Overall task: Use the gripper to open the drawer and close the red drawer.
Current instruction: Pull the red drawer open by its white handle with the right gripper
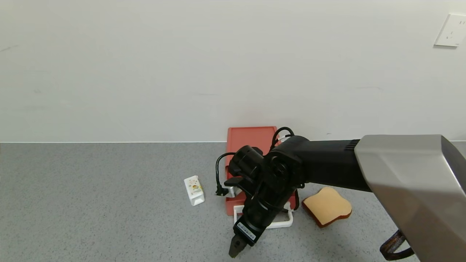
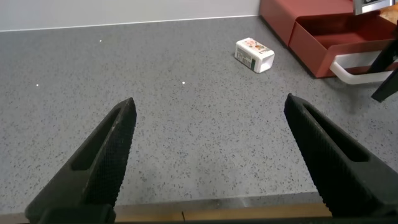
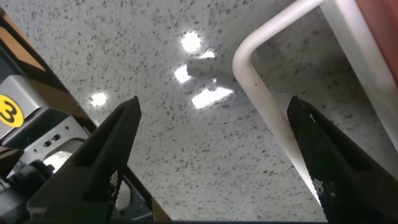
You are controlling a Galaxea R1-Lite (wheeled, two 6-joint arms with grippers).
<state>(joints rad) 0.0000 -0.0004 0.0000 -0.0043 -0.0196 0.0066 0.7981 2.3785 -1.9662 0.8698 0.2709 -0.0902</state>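
Observation:
The red drawer [image 1: 250, 139] lies on the grey counter against the wall, its red tray [image 2: 339, 38] slid out toward me. Its white loop handle [image 1: 282, 222] rests on the counter in front. My right gripper [image 1: 235, 250] points down just in front of the handle's left corner, largely hiding the tray in the head view. In the right wrist view the right gripper [image 3: 213, 106] is open and empty, with the handle [image 3: 267, 102] running past one finger [image 3: 329, 168]. My left gripper [image 2: 208, 109] is open and empty, well above the counter near its front edge, out of the head view.
A small white carton [image 1: 194, 190] lies left of the drawer and also shows in the left wrist view [image 2: 255, 54]. A toast slice [image 1: 327, 206] lies right of the handle. The counter's wooden front edge [image 2: 217, 213] is beneath the left gripper. A wall socket [image 1: 450, 30] is at the upper right.

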